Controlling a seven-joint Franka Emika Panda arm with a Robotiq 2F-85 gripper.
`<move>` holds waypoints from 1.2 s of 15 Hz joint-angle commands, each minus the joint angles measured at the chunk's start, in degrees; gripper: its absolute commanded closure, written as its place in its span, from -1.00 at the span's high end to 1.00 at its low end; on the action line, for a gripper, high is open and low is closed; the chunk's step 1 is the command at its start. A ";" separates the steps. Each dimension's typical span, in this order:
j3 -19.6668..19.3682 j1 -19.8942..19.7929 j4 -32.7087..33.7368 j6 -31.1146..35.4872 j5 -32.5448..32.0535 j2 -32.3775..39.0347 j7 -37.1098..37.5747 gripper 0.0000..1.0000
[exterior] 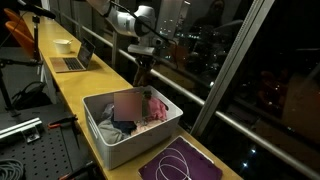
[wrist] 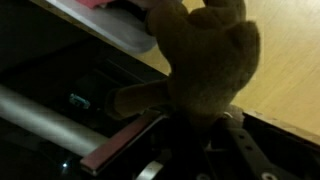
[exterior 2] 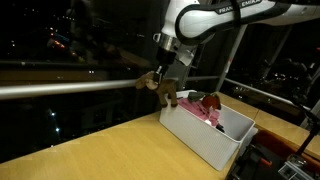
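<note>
Brown plush, fuzzy and rounded, in the form of a small animal (wrist: 205, 65). Clamped between the hard dark fingers of the gripper (exterior 2: 166, 74), one stubby limb sticking out sideways. Held up in the air in both exterior views, clear of the smooth yellow wooden tabletop (exterior 2: 90, 150), just beside a short end of the white rectangular bin (exterior 2: 200, 140). Inside that, crumpled soft cloth (exterior 2: 208, 112), pink and dark. Behind, a round metal railing (exterior 2: 60, 88) against black glass.
</note>
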 commanded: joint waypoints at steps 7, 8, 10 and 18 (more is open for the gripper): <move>-6.92 -1.03 -31.34 9.15 -4.36 -21.73 17.21 -0.92; -7.28 -1.30 -34.27 9.20 -5.14 -23.83 18.42 -0.92; -7.58 -2.21 -40.58 9.72 -6.43 -28.26 20.36 -0.92; -7.00 -8.91 -68.37 23.43 -4.73 -39.05 19.00 -0.19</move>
